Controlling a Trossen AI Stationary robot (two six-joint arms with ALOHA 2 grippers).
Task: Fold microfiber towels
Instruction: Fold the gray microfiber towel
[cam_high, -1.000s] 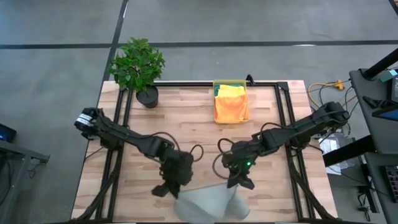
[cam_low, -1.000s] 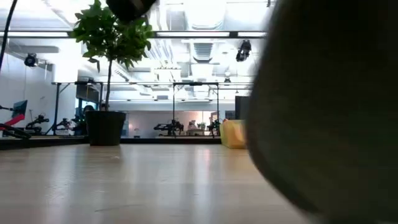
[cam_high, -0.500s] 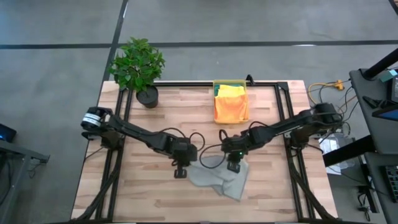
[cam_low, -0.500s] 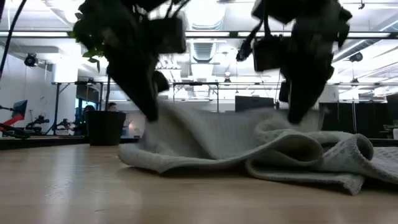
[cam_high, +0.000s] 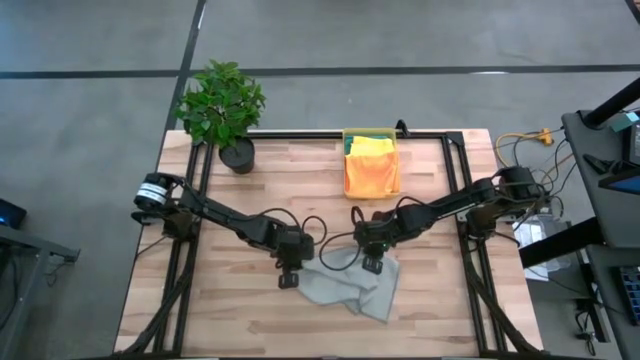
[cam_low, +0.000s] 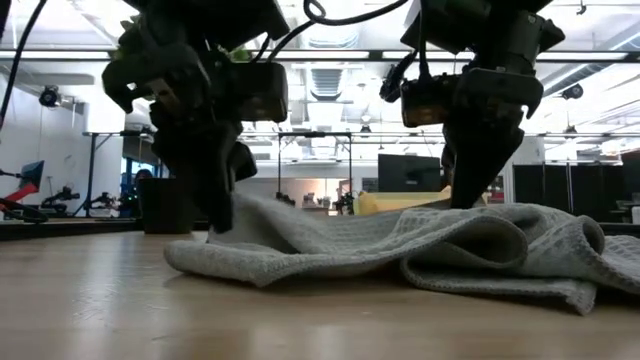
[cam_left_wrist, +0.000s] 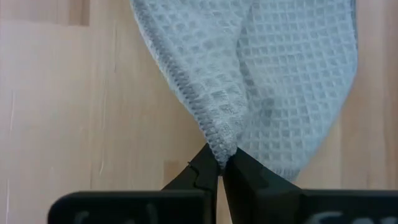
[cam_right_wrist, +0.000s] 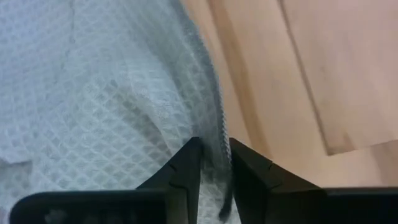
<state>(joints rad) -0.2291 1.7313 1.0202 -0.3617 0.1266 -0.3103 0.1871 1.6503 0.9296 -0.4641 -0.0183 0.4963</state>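
A light grey microfiber towel (cam_high: 352, 286) lies rumpled on the wooden table (cam_high: 230, 320), near the front middle, with folds along its right side (cam_low: 480, 245). My left gripper (cam_high: 289, 279) points down at the towel's left corner and is shut on it. My right gripper (cam_high: 372, 266) points down at the towel's far right edge, with its fingers a little apart and the hem (cam_right_wrist: 217, 134) between them. Yellow and orange towels lie in the yellow bin (cam_high: 371, 134) at the far middle. My left gripper pinches the towel's hemmed corner (cam_left_wrist: 219, 151) between its two fingertips, coming from above and slanting down. The corner stands slightly raised, and the cloth runs down from it onto the table (cam_low: 300, 250). My right gripper's fingers (cam_right_wrist: 186, 168) stand on either side of the towel's hemmed edge; whether they touch it I cannot tell.
A potted plant (cam_high: 225, 105) stands at the far left corner. Black frame rails (cam_high: 195, 200) run along the table's left, right and far sides. Bare wood shows left of the towel (cam_high: 220, 290) and between the towel and the bin.
Both grippers have swung from the near edge toward the table's middle, sunk, and tipped to point downward. The grey towel, held up at the near edge before, has been carried along and laid on the table, rumpled with its right side folded over.
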